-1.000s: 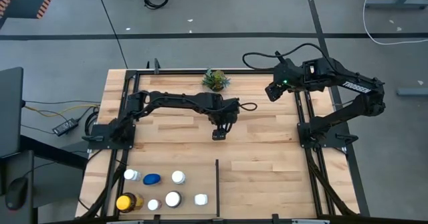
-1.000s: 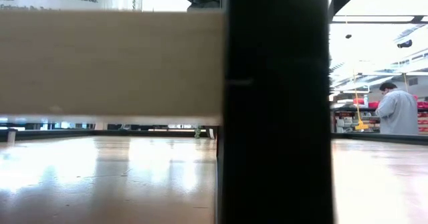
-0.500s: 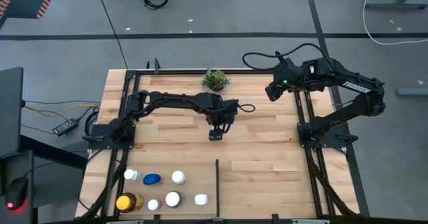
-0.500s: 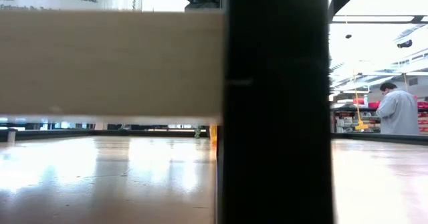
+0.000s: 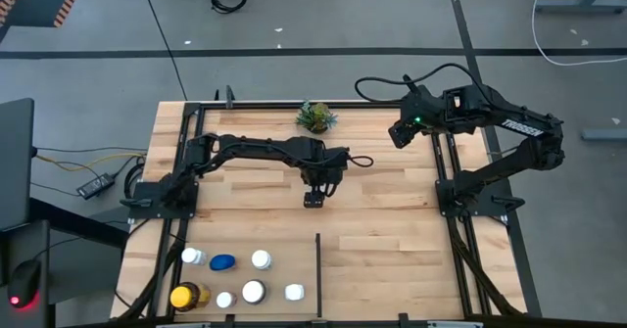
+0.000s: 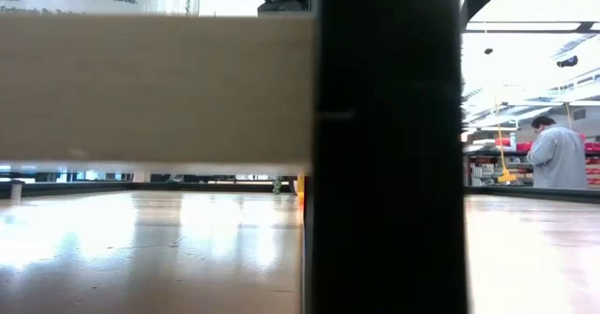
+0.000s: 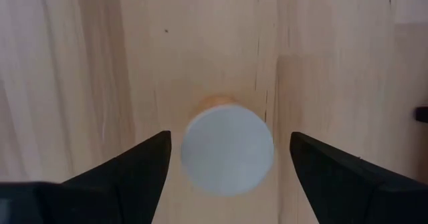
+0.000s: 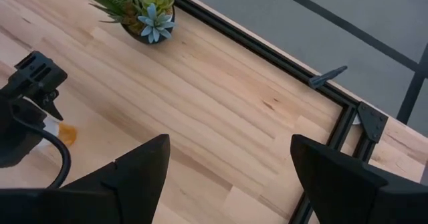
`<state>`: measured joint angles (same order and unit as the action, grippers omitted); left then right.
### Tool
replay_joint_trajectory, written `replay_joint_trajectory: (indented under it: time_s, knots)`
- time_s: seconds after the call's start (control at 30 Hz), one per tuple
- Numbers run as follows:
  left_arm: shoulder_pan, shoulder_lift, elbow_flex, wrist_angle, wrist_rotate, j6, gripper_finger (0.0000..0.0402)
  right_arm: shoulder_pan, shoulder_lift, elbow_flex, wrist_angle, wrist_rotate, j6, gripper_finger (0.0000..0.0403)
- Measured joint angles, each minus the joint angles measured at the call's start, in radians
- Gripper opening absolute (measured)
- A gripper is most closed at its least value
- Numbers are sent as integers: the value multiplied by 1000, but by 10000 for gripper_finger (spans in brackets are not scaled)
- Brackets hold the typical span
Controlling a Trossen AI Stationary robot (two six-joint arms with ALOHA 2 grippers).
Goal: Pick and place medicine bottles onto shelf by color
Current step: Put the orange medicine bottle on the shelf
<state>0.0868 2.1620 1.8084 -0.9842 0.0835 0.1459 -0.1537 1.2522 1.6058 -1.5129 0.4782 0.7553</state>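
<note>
A thick black post (image 6: 389,145) blocks the low view. The left hand (image 7: 227,158) hangs wide open over an orange bottle (image 7: 227,150), maybe not touching, mid-bench (image 5: 392,225). The right hand (image 8: 227,158) waits open near a plant (image 5: 315,116).

The left gripper (image 5: 313,200) hangs mid-table while 7 medicine bottles (image 5: 254,292) cluster left of the divider bar (image 5: 317,274).

Two dark, matte-black jointed arms are seen, each bolted to a black base plate. White lettering is carried on the right arm's link, and a small green light behind its claw (image 5: 400,134). Black cable is looped behind the left claw (image 5: 313,199). Each claw ends in two dark wedge-shaped fingers (image 7: 127,174).
</note>
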Motion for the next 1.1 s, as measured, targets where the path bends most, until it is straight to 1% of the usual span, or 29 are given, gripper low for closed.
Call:
replay_joint_trajectory:
  time_s: [0.3,0.47,0.7,0.9,1.1]
  knots:
    - [-1,5,1,5,-2,-2,313,0,0,0,0,0,-11,319]
    - [-4,31,2,5,-44,-3,313,0,0,0,0,0,-6,319]
    - [-5,31,1,10,-67,-3,311,0,0,0,-4,0,3,319]
    - [-5,31,1,16,-69,-4,289,0,0,0,-4,0,6,319]
    - [-6,31,1,18,-68,-27,253,0,0,0,-4,1,8,319]
